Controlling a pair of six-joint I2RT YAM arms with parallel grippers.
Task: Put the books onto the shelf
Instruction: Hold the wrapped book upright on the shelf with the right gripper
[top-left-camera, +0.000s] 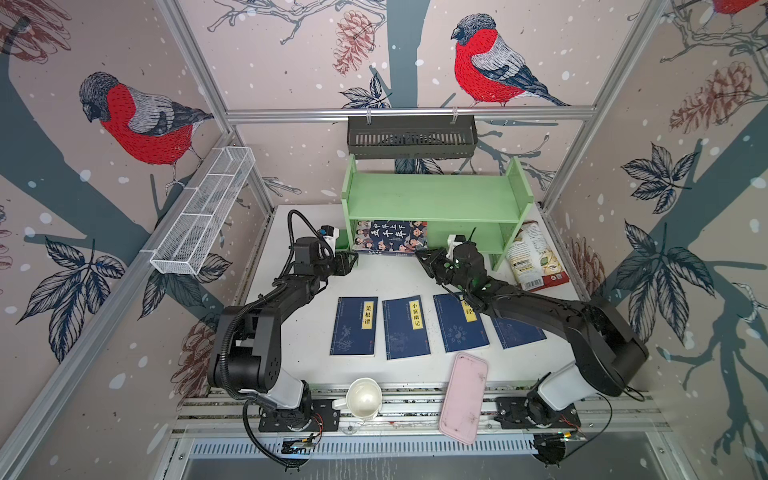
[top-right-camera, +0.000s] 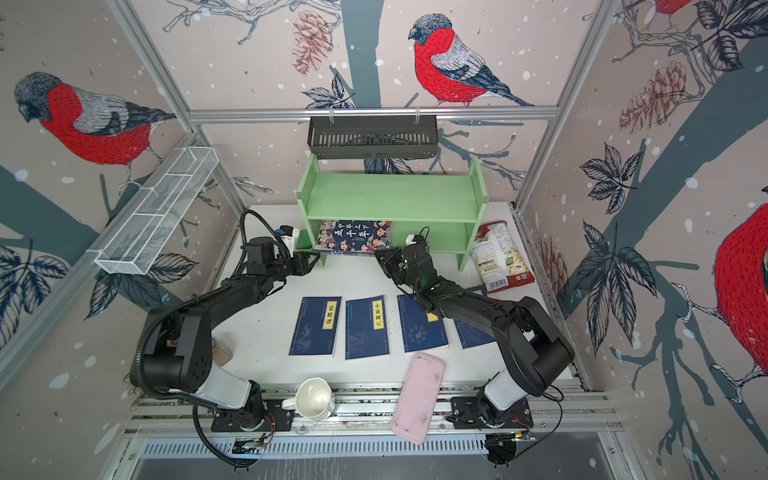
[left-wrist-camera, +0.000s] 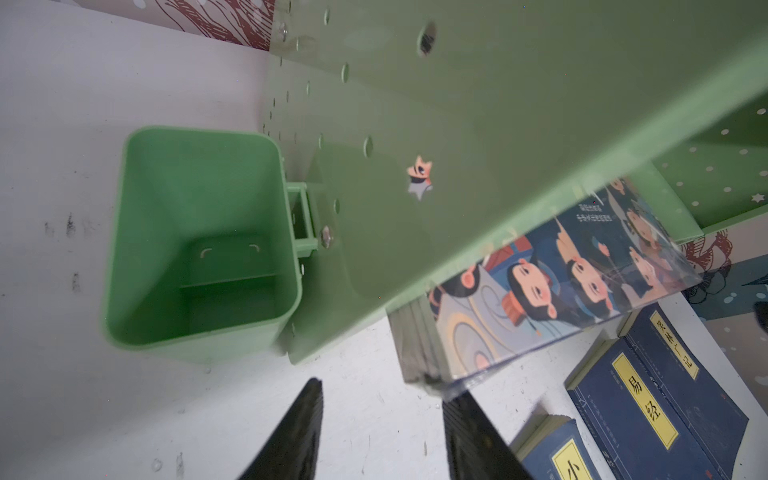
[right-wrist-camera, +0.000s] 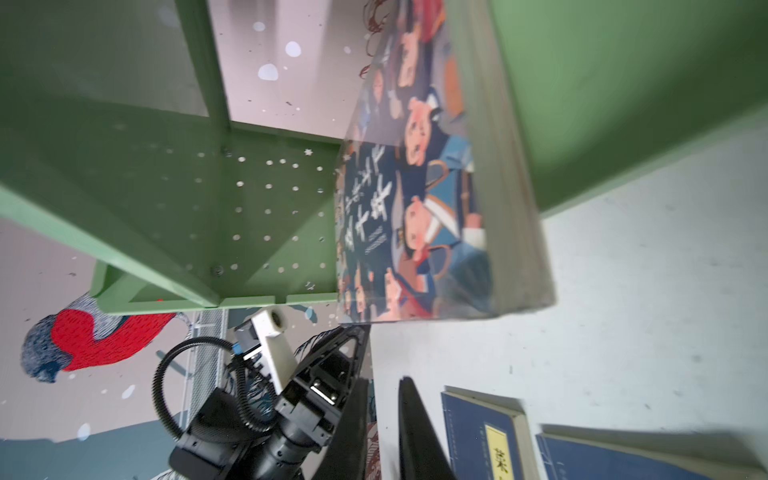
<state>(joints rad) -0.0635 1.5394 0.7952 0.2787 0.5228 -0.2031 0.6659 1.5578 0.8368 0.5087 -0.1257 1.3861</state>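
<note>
On the lower tier of the shelf (top-left-camera: 432, 195), the cartoon book (top-left-camera: 388, 237) overhangs the edge. Left pincer (top-left-camera: 354, 257) stands spread, right pincer (top-left-camera: 419, 253) pressed together, flanking its corners

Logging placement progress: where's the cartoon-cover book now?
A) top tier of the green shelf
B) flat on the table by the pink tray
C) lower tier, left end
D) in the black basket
C: the cartoon book lies flat at the left end of the shelf, under its top board.
</note>
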